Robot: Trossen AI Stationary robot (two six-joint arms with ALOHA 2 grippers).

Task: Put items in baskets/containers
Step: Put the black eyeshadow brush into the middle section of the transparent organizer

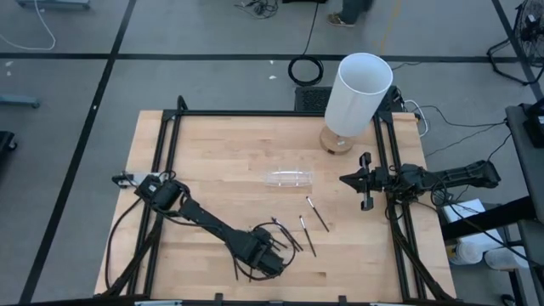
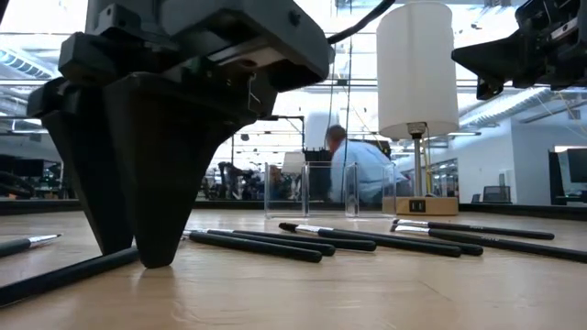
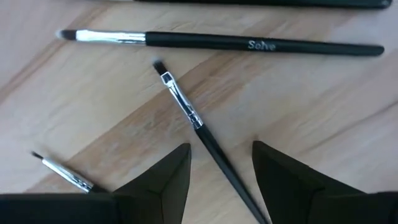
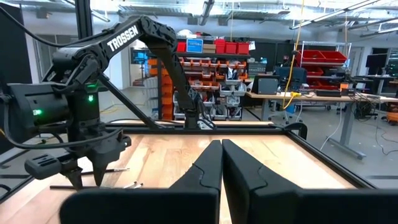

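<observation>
Several thin dark brushes with silvery ferrules (image 1: 289, 238) lie flat on the wooden table near its front edge. Two more (image 1: 313, 223) lie a little to their right. My left gripper (image 1: 270, 257) is open, fingers pointing down with the tips at table height (image 2: 138, 257). One brush's handle (image 3: 227, 171) runs between the fingers (image 3: 168, 180), and a gap shows on each side. The clear plastic tray (image 1: 289, 178) stands empty at mid-table. My right gripper (image 1: 365, 182) is shut and empty, held above the table's right side.
A tall white cylinder on a round wooden base (image 1: 357, 93) stands at the far right, behind the tray. A brush marked "Solve" (image 3: 249, 43) and a smaller one (image 3: 62, 171) lie close to my left gripper. A black frame (image 1: 170, 170) borders the table. A person sits far behind (image 2: 353, 165).
</observation>
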